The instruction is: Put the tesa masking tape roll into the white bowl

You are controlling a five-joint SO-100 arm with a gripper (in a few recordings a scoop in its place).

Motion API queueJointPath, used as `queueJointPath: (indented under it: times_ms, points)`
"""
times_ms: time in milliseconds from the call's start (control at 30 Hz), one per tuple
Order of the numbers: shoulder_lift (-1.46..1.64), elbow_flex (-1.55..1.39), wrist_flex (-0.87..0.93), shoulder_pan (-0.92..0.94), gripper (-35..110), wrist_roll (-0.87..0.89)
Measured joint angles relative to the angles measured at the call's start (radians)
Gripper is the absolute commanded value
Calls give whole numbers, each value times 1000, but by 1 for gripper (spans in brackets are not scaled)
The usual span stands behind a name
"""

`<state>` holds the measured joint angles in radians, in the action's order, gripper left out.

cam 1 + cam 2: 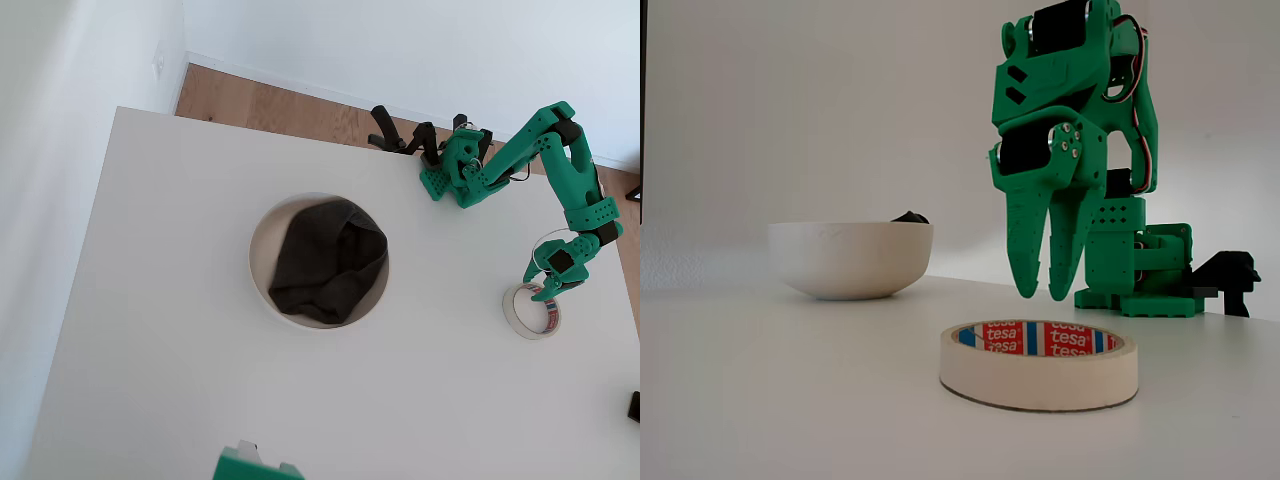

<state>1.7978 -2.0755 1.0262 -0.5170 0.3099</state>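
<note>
Gripper (pixel 1050 296), fingers nearly together and empty above the tape roll (pixel 1039 364), risks pushing it aside unless opened wider.

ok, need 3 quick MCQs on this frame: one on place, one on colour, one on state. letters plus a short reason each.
1. Where is the tape roll?
A. in the white bowl
B. flat on the table
C. in the gripper

2. What colour is the cloth in the white bowl?
A. dark grey
B. red
C. yellow

3. How is the gripper?
A. clamped on the roll
B. inside the bowl
C. above the roll, fingers nearly together, holding nothing

Key: 1 B, it lies flat on the table. 2 A, overhead view. 3 C, fixed view shows a gap below the fingertips.
</note>
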Motion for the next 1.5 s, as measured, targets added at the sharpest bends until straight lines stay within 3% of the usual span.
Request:
queueJointPath:
  times_ms: [900, 1167, 1333, 1500]
  points:
    - [-35, 0, 106, 21, 10, -9]
    - [-54, 0, 91, 20, 10, -11]
    - [-54, 0, 66, 31, 20, -8]
    - [-54, 0, 58, 31, 16, -26]
